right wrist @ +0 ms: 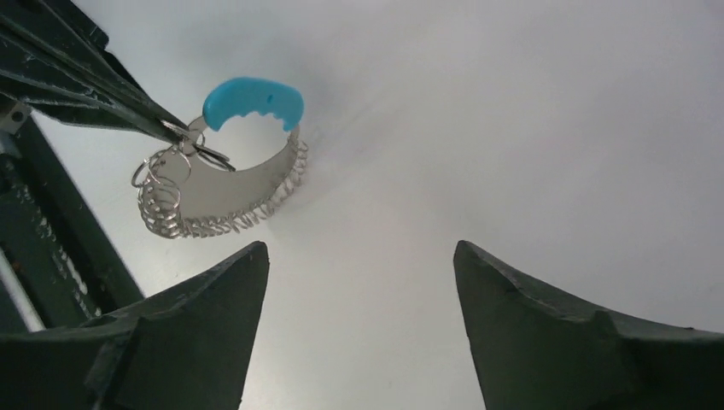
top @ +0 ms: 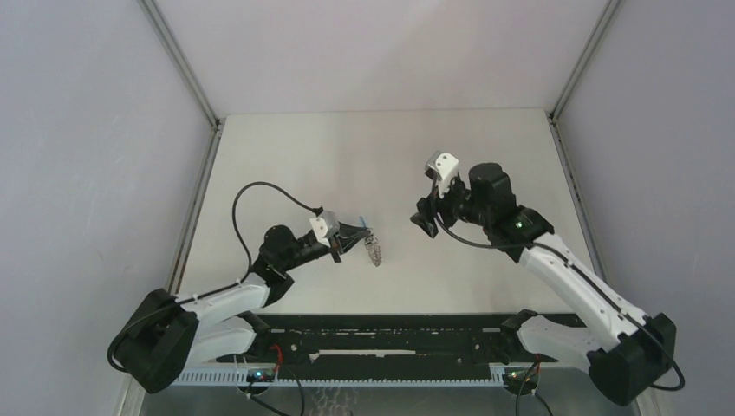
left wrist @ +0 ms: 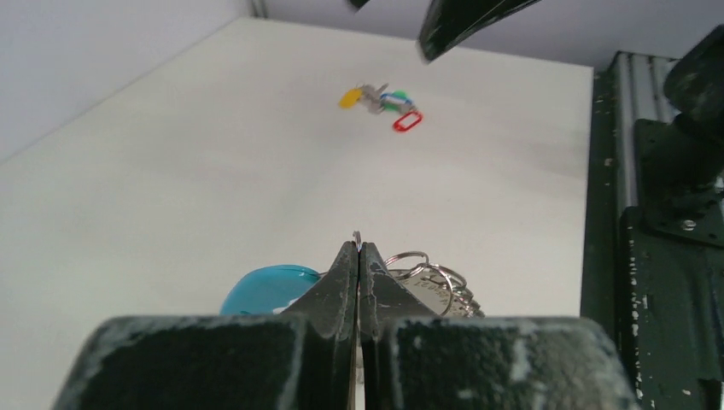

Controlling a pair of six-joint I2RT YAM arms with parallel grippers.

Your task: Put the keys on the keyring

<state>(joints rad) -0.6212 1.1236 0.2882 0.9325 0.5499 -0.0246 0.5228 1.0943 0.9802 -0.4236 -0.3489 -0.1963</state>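
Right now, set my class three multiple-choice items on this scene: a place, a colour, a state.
1. Where are the keys? A on the table, apart from the keyring; B in a gripper; C on the chain.
2. The keyring's curved band is: A red; B light blue; C yellow.
3. The right gripper is: A shut on keys; B open, empty; C shut on the chain.
A: the left wrist view shows them lying loose. B: both wrist views show it. B: its fingers stand apart, nothing between.
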